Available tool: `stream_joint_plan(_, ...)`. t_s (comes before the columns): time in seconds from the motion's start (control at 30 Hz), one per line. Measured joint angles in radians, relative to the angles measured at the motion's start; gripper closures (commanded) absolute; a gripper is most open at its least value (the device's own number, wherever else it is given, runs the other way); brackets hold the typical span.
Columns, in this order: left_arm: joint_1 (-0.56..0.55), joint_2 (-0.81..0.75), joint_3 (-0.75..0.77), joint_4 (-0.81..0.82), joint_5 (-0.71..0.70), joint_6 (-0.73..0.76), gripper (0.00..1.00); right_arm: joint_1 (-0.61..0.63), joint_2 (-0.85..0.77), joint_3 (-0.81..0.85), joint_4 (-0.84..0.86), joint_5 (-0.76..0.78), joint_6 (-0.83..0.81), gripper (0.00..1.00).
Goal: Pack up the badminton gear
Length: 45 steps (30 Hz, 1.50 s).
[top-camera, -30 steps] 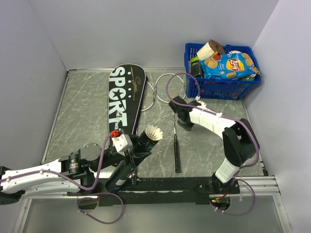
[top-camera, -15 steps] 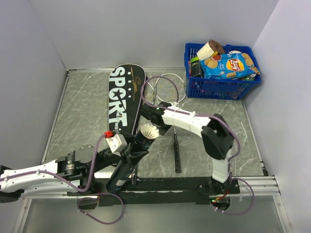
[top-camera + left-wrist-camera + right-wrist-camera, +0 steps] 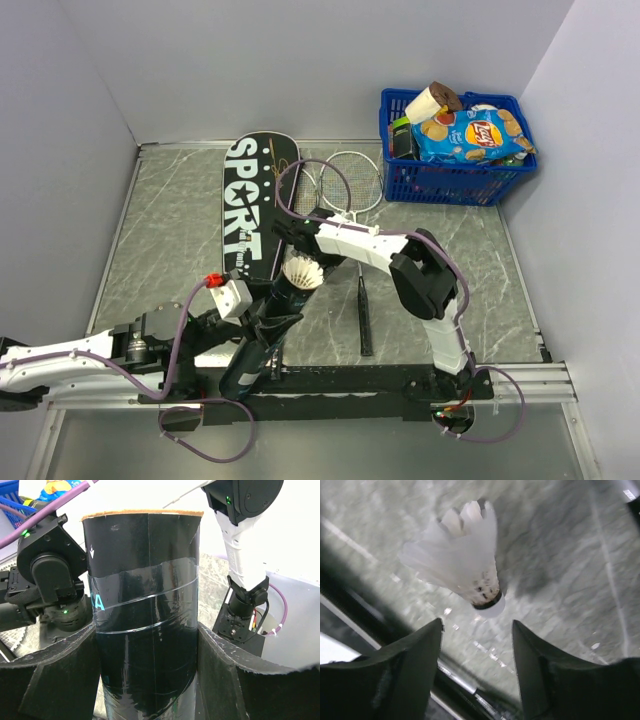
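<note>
Right fingers (image 3: 410,665) released behind the shuttlecock (image 3: 462,567); left fingers (image 3: 55,680) clenched on the tube (image 3: 147,605)
The shuttlecock sits just ahead of the right fingers, the nearer pair, with its cork toward them and its feathers angling away up-left. It seems to lie on the tabletop (image 3: 560,555) by the tube's raised mouth. A shuttlecock's white feathers can be seen in the tube's mouth. The SPORT cover (image 3: 255,215) lies flat, with both rackets (image 3: 345,178) beside it, not inside.

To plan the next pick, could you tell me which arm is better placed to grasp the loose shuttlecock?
Right. The right hand is open and faces the shuttlecock on the table, cork end nearest it. The left hand is shut on the black tube.
</note>
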Motion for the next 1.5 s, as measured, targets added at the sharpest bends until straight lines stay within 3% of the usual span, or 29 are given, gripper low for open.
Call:
stream_joint_plan(0.3, -0.042, -0.012, 0.000, -0.003, -0.005, 0.003, 0.76, -0.003, -0.050, -0.046, 0.080, -0.016, -0.140, 0.31)
stream_joint_plan(0.57, -0.072, -0.014, 0.000, -0.022, -0.031, 0.024, 0.76, -0.178, -0.259, -0.081, 0.267, -0.145, -0.531, 0.34)
stream_joint_plan(0.67, -0.075, -0.008, 0.000, -0.029, -0.039, 0.027, 0.76, -0.248, -0.280, -0.081, 0.350, -0.212, -0.701, 0.42)
stream_joint_plan(0.73, -0.076, -0.004, 0.000, -0.036, -0.044, 0.028, 0.76, -0.262, -0.270, -0.080, 0.394, -0.291, -0.805, 0.54)
stream_joint_plan(0.9, -0.082, -0.009, 0.000, -0.044, -0.062, 0.029, 0.76, -0.225, -0.209, -0.066, 0.462, -0.462, -0.988, 0.79)
stream_joint_plan(1.0, -0.090, -0.022, 0.000, -0.048, -0.075, 0.032, 0.75, -0.196, -0.194, -0.071, 0.488, -0.533, -1.040, 0.89)
stream_joint_plan(1.17, -0.098, -0.036, 0.000, -0.049, -0.094, 0.044, 0.75, -0.176, -0.136, -0.035, 0.498, -0.578, -1.093, 0.95)
stream_joint_plan(1.5, -0.103, -0.033, 0.000, -0.058, -0.123, 0.047, 0.75, -0.203, 0.108, 0.215, 0.438, -0.571, -1.132, 0.96)
